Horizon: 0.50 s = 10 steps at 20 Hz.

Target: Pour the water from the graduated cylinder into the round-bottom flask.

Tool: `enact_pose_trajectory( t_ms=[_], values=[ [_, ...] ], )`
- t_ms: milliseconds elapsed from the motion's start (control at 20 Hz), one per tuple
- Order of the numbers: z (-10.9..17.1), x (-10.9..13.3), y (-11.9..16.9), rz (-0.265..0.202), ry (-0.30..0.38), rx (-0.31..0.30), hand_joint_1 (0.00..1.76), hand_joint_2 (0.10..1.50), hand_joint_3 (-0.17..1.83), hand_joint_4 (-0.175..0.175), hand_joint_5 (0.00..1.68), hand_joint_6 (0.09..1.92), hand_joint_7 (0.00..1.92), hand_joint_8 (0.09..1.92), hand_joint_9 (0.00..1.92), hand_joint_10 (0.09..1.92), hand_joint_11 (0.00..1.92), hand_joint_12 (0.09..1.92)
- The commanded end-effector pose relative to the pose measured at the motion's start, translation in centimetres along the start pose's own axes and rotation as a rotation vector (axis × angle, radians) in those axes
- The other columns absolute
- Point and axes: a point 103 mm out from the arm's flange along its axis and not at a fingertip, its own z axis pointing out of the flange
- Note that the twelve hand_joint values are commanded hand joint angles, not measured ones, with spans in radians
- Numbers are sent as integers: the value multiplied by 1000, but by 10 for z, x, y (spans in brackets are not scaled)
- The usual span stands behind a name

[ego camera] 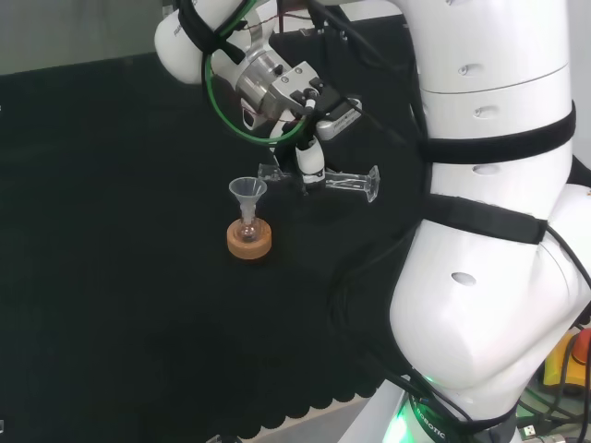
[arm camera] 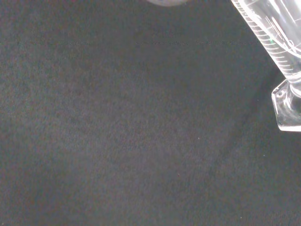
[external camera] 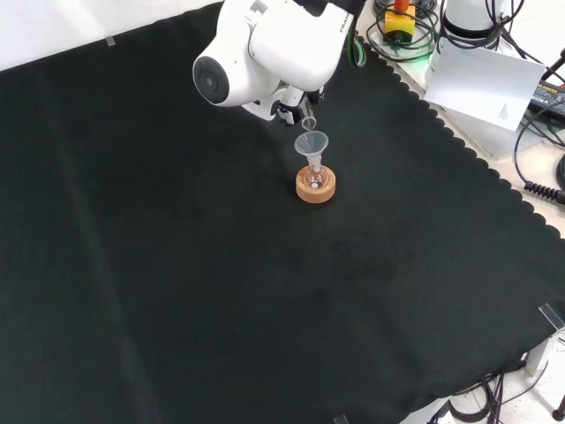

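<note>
In the head view the hand (ego camera: 309, 162) is shut on a clear graduated cylinder (ego camera: 346, 181), which lies nearly level above the cloth. Its foot (ego camera: 372, 183) points right and its mouth (ego camera: 269, 172) sits just right of a clear funnel (ego camera: 247, 190). The funnel stands in the neck of a small round-bottom flask (ego camera: 247, 228) on a cork ring (ego camera: 249, 242). In the front view the cylinder's mouth (external camera: 308, 124) hangs just above the funnel (external camera: 311, 142), with the flask (external camera: 315, 176) on its cork ring (external camera: 315, 189) below. The wrist view has the cylinder's marked tube (arm camera: 270, 33) and its foot (arm camera: 288, 106).
The arm's big white links (ego camera: 489, 185) stand at the right of the head view, and a white link (external camera: 265, 49) covers the hand in the front view. The cloth's scalloped edge (external camera: 459, 146) runs along the right, with cables and a white sheet (external camera: 485, 84) beyond it.
</note>
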Motion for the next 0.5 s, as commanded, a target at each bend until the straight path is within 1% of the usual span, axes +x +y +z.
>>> enact_pose_trajectory(
  t_ms=[50,300,500],
  values=[
    [-4,5,-1,10,-17,28,1260,1117,-1,-175,966,1026,996,1009,1417,87,1214,758],
    [-6,9,-2,43,-40,64,1260,1117,-1,-175,966,1025,997,1008,1419,87,1216,757],
    [-10,12,-4,70,-62,79,1260,1116,-1,-175,967,1023,998,1006,1421,87,1218,757]
  ],
)
